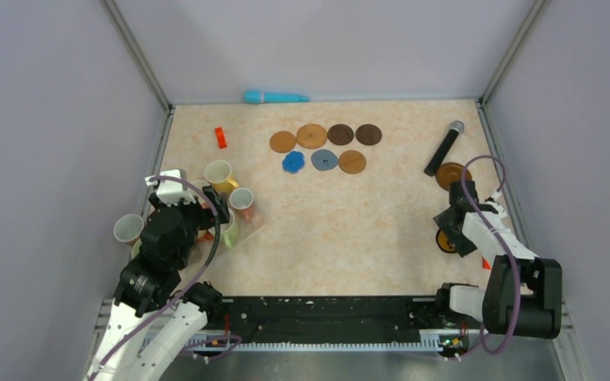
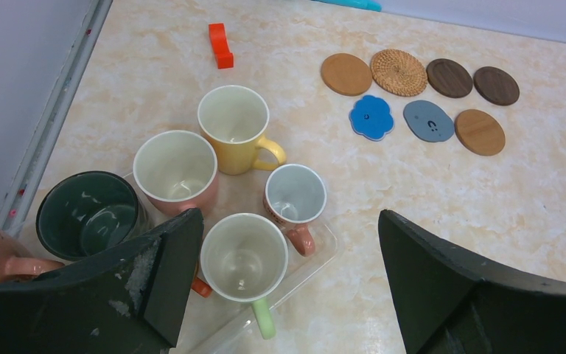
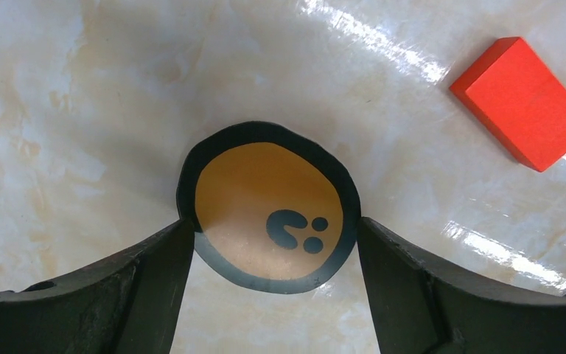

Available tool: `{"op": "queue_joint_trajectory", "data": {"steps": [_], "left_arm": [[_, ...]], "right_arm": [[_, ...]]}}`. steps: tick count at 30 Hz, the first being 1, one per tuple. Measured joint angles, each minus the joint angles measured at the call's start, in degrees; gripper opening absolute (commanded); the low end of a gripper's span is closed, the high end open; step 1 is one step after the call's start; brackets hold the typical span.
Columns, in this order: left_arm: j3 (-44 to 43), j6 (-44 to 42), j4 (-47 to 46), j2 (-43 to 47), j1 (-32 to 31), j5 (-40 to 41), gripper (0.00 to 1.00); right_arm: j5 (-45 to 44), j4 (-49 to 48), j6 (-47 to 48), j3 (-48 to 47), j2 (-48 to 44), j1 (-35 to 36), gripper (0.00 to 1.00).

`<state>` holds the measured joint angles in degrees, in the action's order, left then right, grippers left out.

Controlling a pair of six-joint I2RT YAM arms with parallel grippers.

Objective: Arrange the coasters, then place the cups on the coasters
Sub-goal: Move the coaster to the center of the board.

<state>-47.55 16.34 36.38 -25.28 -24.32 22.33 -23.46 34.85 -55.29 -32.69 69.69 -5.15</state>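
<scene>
Right gripper [image 3: 273, 221] is low over the counter [image 3: 81, 88] near its right edge, fingers spread to either side of the black-rimmed orange coaster [image 3: 265, 184]. That coaster lies flat, and both fingers' inner edges meet its rim in my wrist view; I cannot tell whether they pinch it or only flank it. A red block [image 3: 522, 103] lies close by, apart from the coaster.

My left gripper [image 2: 287, 217] hangs wide open above the cluster of cups at the left side, holding nothing. Below it I see the yellow cup [image 2: 233, 118], the pink cup [image 2: 175, 166], the dark cup [image 2: 88, 214], the small pink-handled cup [image 2: 295, 195] and the green-handled cup [image 2: 243, 258], all upright and packed close together.

Seven coasters sit in two rows toward the back: tan [image 2: 346, 74], woven [image 2: 399, 72] and two dark brown [image 2: 449, 77] behind; blue scalloped [image 2: 371, 117], grey-blue [image 2: 428, 121] and another tan [image 2: 479, 132] in front. None carries a cup. One more brown coaster [image 1: 453, 175] lies at the tip of the black microphone [image 1: 443, 148].
</scene>
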Motion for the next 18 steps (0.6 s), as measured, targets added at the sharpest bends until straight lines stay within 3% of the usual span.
{"op": "queue_joint_trajectory", "data": {"steps": [12, 18], "left_arm": [[0.0, 0.0, 0.0, 0.0, 0.0, 0.0, 0.94], [0.0, 0.0, 0.0, 0.0, 0.0, 0.0, 0.94]], "right_arm": [[11.4, -5.5, 2.8, 0.5, -1.2, 0.4, 0.75], [16.0, -10.8, 2.4, 0.3, 0.5, 4.6, 0.74]]}}
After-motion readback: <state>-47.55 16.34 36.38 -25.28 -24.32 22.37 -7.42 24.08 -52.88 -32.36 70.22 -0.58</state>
